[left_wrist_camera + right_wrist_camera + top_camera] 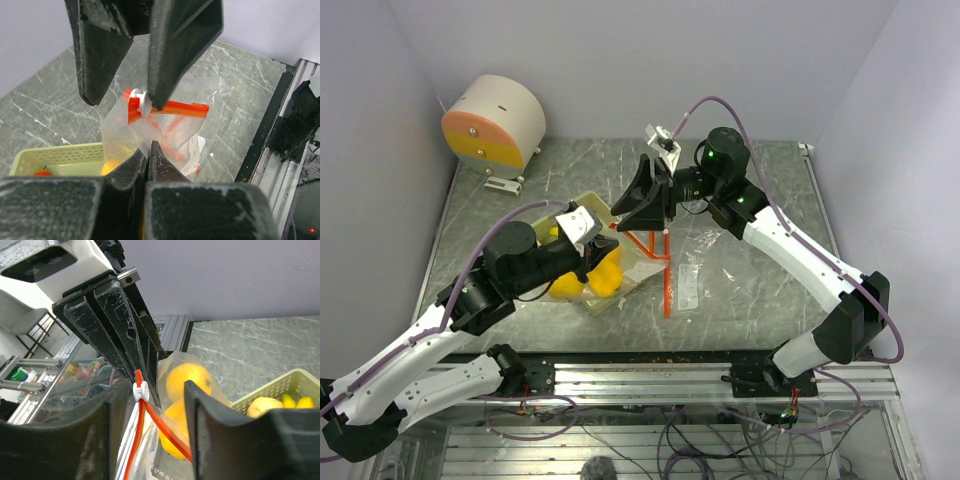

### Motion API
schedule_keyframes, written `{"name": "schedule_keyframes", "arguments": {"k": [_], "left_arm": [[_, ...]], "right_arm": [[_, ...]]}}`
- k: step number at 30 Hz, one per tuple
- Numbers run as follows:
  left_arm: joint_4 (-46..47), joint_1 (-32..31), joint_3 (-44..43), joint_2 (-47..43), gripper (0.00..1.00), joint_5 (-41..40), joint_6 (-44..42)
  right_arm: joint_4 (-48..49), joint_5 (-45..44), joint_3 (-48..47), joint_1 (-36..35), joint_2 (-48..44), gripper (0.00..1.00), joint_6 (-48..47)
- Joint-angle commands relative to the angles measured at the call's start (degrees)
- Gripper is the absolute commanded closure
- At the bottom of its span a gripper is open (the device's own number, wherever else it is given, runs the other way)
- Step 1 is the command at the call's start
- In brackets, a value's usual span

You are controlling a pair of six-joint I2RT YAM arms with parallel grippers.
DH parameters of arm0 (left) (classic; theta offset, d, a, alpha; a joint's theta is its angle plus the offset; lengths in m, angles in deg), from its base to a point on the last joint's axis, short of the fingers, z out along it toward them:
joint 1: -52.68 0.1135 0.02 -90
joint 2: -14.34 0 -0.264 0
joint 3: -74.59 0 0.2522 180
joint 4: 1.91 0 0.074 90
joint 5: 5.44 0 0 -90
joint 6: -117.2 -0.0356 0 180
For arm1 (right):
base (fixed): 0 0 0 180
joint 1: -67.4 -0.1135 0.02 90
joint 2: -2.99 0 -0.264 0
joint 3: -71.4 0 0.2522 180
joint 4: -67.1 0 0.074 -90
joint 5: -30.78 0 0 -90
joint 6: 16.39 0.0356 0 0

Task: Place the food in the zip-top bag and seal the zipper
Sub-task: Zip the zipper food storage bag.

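Note:
The clear zip-top bag (638,272) hangs over the table's middle with yellow fruits (187,380) inside it. Its red-orange zipper (667,270) carries a white slider (140,390). My left gripper (148,145) is shut on the bag's plastic just below the zipper (180,106). My right gripper (155,390) is open, and its fingers straddle the slider (136,104) and the strip (165,432). More yellow fruit (262,405) and a small red piece (42,172) lie in the pale green tray (60,155).
The pale green tray (590,205) stands left of the bag, under my left wrist. A round cream and orange drum (495,120) stands at the back left. An aluminium rail (670,375) runs along the table's near edge. Walls close the left, back and right.

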Motion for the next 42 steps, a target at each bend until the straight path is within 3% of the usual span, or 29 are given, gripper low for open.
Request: {"name": "schedule_keyframes", "arguments": {"k": [1, 5, 8, 11, 28, 33, 42], "left_arm": [[1.52, -0.14, -0.95, -0.11, 0.93, -0.39, 1.0], [1.35, -0.17, -1.21, -0.04, 0.93, -0.5, 0.97], [1.34, -0.2, -1.1, -0.29, 0.93, -0.89, 1.05], [1.24, -0.19, -0.76, -0.88, 0.93, -1.44, 1.12], [-2.06, -0.14, -0.83, -5.09, 0.93, -5.12, 0.15], [-1.69, -0.18, -0.3, -5.04, 0.93, -4.31, 0.14], [-1.14, -0.21, 0.99, -5.62, 0.93, -3.27, -0.42]], "right_arm": [[-1.95, -1.48, -1.64, -0.16, -0.69, 0.58, -1.91], [-2.91, -1.46, -1.95, -0.19, -0.12, 0.83, -2.19], [-4.89, -1.58, -2.26, -0.16, 0.19, 0.86, -3.49], [-4.82, -1.51, -1.78, -0.15, 0.2, 1.0, -3.43], [-20.52, -5.88, -3.11, 0.09, 1.5, 1.0, -18.46], [-15.87, -4.03, -3.36, 0.28, 1.97, 0.74, -15.42], [5.19, 4.27, -2.89, 0.69, 1.7, 0.5, 2.42]]}}
